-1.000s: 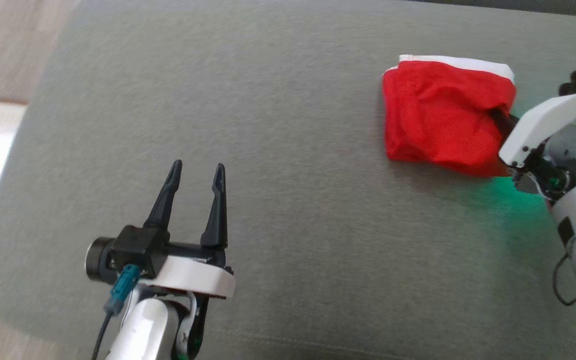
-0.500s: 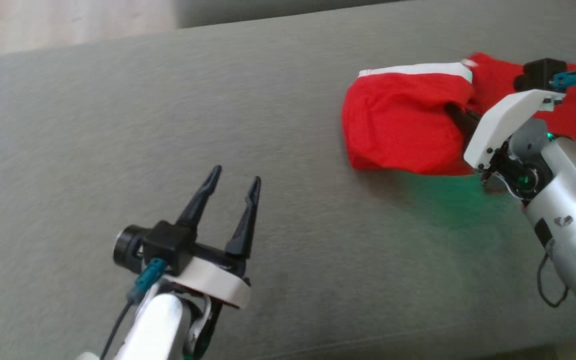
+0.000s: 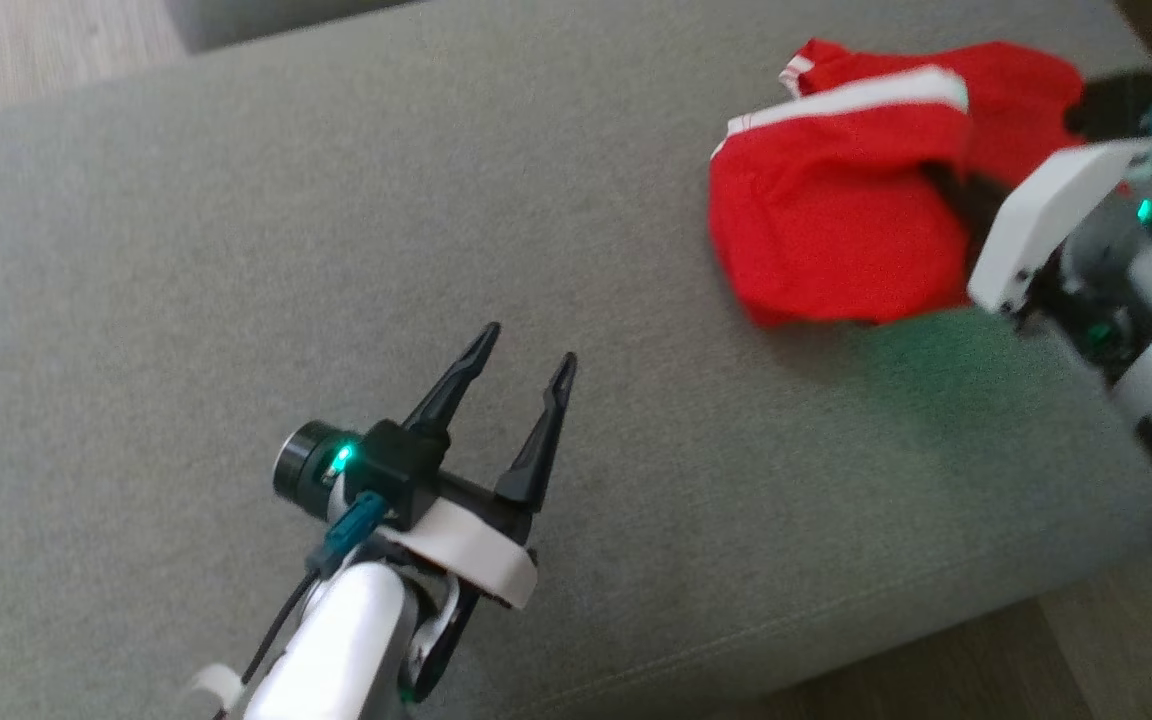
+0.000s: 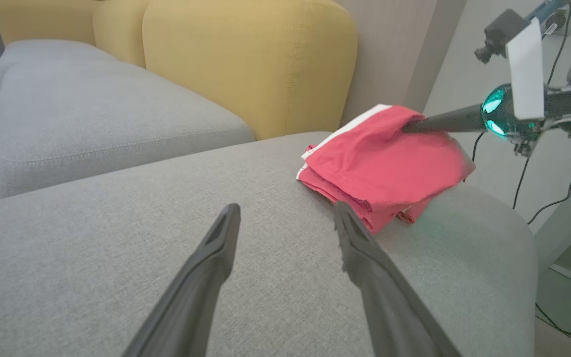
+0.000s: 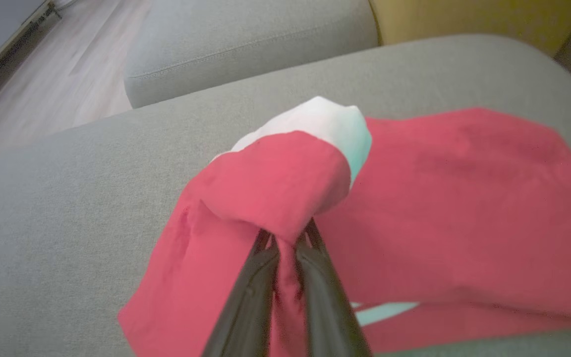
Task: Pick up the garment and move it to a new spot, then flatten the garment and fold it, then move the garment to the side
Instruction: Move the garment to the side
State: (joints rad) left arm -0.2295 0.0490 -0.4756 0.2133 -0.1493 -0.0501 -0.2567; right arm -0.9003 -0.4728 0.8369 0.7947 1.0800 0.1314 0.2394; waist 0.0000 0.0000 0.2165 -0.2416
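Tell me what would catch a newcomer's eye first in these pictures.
The red garment with its white band stands out at once, lying near the right end of the grey cushion. The right gripper is shut on a fold of it, while the left gripper hangs open above bare cushion.

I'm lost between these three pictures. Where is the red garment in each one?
Head view: garment at upper right, on the grey cushion.
Left wrist view: garment right of centre, near the cushion's far right edge.
Right wrist view: garment close up, across the middle and right.
Shared landmark: the right hand, shut on a fold of the garment, is visible in all three.
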